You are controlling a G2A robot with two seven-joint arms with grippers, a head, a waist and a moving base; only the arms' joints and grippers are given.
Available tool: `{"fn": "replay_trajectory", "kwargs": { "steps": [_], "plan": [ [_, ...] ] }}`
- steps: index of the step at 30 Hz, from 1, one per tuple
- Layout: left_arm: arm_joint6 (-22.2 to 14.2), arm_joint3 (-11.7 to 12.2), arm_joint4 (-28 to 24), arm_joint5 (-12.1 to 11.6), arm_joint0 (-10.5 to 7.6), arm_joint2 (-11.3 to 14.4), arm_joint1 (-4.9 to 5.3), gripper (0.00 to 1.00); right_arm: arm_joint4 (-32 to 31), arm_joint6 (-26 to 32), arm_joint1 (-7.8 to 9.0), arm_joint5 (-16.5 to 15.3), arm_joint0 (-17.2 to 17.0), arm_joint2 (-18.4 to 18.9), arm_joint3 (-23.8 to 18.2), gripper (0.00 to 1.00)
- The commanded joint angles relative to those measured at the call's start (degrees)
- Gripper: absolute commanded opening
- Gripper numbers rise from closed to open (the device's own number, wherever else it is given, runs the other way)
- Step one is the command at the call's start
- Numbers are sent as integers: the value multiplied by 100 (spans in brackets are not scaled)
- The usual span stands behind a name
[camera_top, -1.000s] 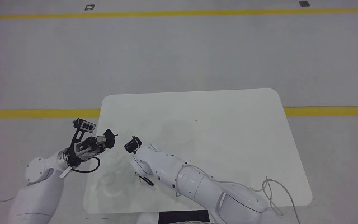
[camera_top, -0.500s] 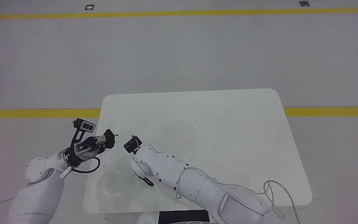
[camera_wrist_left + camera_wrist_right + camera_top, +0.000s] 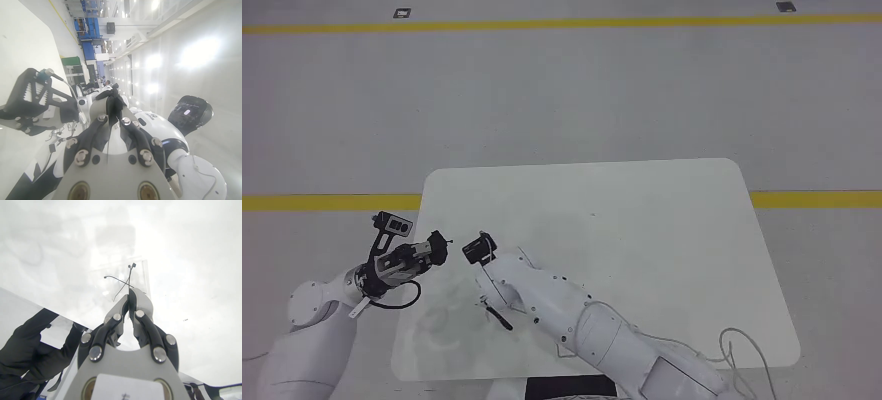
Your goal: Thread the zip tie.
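The right gripper (image 3: pixel 129 300) is clenched on a thin black plastic zip tie (image 3: pixel 128 314) above the white surface (image 3: pixel 189 256), where spare black ties (image 3: pixel 121 283) lie crossed. The left gripper (image 3: pixel 113 100) is also pressed shut, with a thin black strand (image 3: pixel 108 149) running between its fingers, probably a tie. No closed loop is visible, so I judge the threading is not yet done.
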Motion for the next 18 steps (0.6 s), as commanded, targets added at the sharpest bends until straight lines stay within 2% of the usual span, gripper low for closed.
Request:
{"fn": "replay_trajectory", "kwargs": {
  "steps": [1, 5, 9, 12, 15, 16, 18],
  "plan": [
    [0, 0, 0, 0, 0, 0, 0, 0, 33, -44, 40, 0, -96, 90, -121, 0],
    [0, 0, 0, 0, 0, 0, 0, 0, -7, -98, 146, 0, -380, 383, -505, 0],
    [0, 0, 0, 0, 0, 0, 0, 0, -232, -237, 322, 0, -895, 843, -1218, 0],
    [0, 0, 0, 0, 0, 0, 0, 0, -288, -390, 486, -78, -1262, 1048, -1774, 0],
    [0, 0, 0, 0, 0, 0, 0, 0, -201, -646, 682, -327, -1651, 1253, -2329, 0],
    [0, 0, 0, 0, 0, 0, 0, 0, -101, -761, 750, -569, -1782, 1302, -2526, 0],
    [0, 0, 0, 0, 0, 0, 0, 0, -73, -793, 766, -641, -1813, 1316, -2568, 0]
  ]
}}
